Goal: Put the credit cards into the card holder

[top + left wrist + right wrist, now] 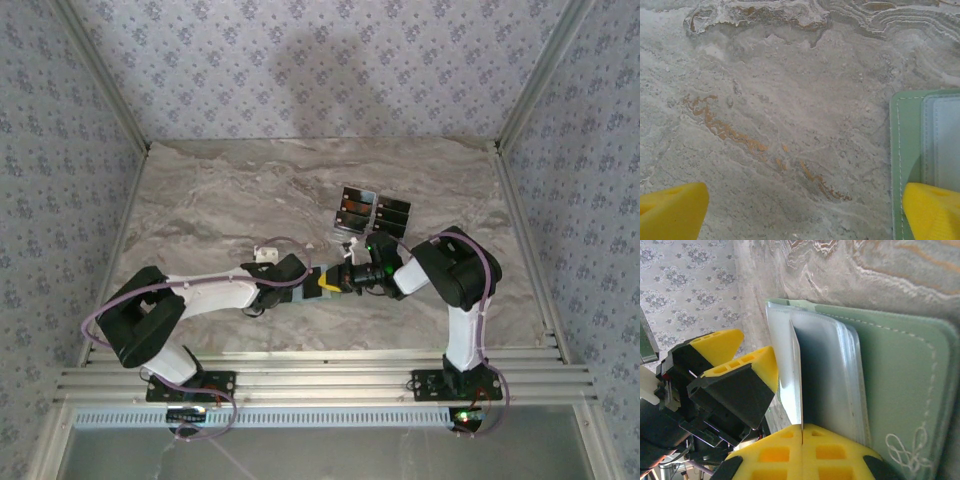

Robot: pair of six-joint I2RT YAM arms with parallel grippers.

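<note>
Card holder (900, 390) lying open, left hand (802, 212) wide over its edge, right hand (802, 434) shut.

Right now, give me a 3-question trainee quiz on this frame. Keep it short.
1. True or false: the left gripper stands open.
2. In the left wrist view, the card holder lies at: A) the left edge, B) the right edge, C) top centre.
3. What does the right gripper pinch?
Key: 1 true; 2 B; 3 a thin dark sheet held on edge against the open holder, probably a credit card.
</note>
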